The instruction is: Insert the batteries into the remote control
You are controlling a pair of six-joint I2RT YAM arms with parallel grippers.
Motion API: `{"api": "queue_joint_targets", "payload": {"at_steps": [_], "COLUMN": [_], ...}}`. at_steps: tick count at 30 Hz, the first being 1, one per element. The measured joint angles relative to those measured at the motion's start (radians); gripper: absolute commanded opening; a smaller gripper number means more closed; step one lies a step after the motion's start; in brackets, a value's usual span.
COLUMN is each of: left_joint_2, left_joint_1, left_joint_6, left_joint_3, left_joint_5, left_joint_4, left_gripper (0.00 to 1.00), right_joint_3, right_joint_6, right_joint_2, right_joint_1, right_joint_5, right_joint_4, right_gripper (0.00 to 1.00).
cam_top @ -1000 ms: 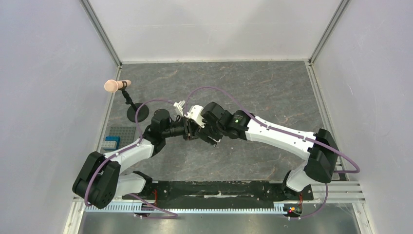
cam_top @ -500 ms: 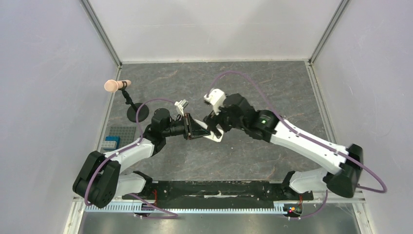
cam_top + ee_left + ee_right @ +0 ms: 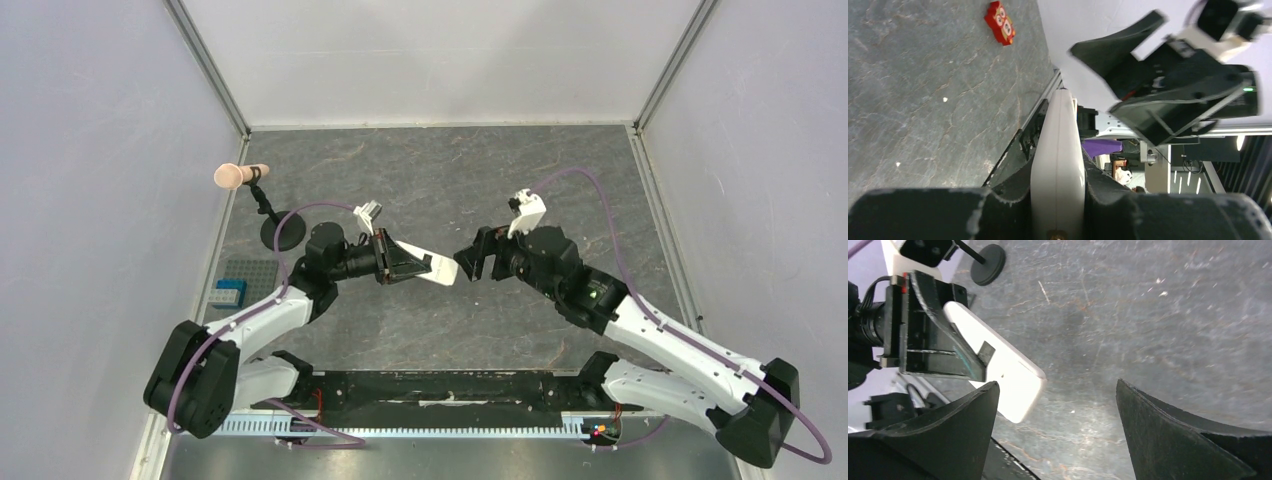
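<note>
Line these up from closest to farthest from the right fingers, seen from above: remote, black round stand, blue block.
1. Remote: just beside the right fingers, on their left.
2. Black round stand: farther left, toward the back.
3. Blue block: farthest, by the left edge.

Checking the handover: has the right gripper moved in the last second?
Yes. The right gripper drew rightward, away from the round black stand base, off the remote control.

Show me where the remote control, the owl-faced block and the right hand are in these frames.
remote control (image 3: 437, 270), top external view, on its white free end.
owl-faced block (image 3: 1000, 16), left wrist view, on the owl's face.
right hand (image 3: 1056, 385), right wrist view, midway between its open fingertips.
</note>
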Motion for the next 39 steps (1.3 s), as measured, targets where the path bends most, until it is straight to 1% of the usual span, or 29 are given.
{"api": "queue_joint_targets", "payload": {"at_steps": [3, 6, 13, 16, 20, 25, 28, 39], "left_joint_2": [-0.042, -0.075, -0.103, -0.105, -0.114, -0.138, -0.145, -0.154], "left_joint_1": [0.000, 0.000, 0.000, 0.000, 0.000, 0.000, 0.000, 0.000], "left_joint_6": [-0.022, -0.042, -0.071, -0.086, -0.100, -0.111, -0.116, -0.129], "left_joint_3": [0.002, 0.012, 0.031, 0.032, 0.038, 0.045, 0.045, 0.045], "left_joint_5": [-0.005, -0.013, -0.027, -0.027, -0.029, -0.031, -0.031, -0.032], "left_joint_4": [-0.003, -0.005, -0.008, -0.010, -0.019, -0.024, -0.024, -0.035], "left_gripper": [0.02, 0.02, 0.02, 0.02, 0.02, 0.02, 0.02, 0.02], "right_joint_3": [-0.124, -0.195, -0.209, -0.213, -0.230, -0.248, -0.248, -0.269], "right_joint_6": [0.116, 0.194, 0.303, 0.336, 0.366, 0.386, 0.397, 0.449], "right_joint_2": [-0.049, -0.081, -0.074, -0.054, -0.034, -0.019, -0.003, 0.031], "right_joint_1": [0.000, 0.000, 0.000, 0.000, 0.000, 0.000, 0.000, -0.007], "right_joint_5": [-0.013, -0.024, -0.091, -0.118, -0.150, -0.172, -0.183, -0.222], "right_joint_4": [0.117, 0.212, 0.434, 0.491, 0.528, 0.543, 0.561, 0.613], "right_gripper": [0.89, 0.88, 0.85, 0.83, 0.81, 0.73, 0.70, 0.47]}}
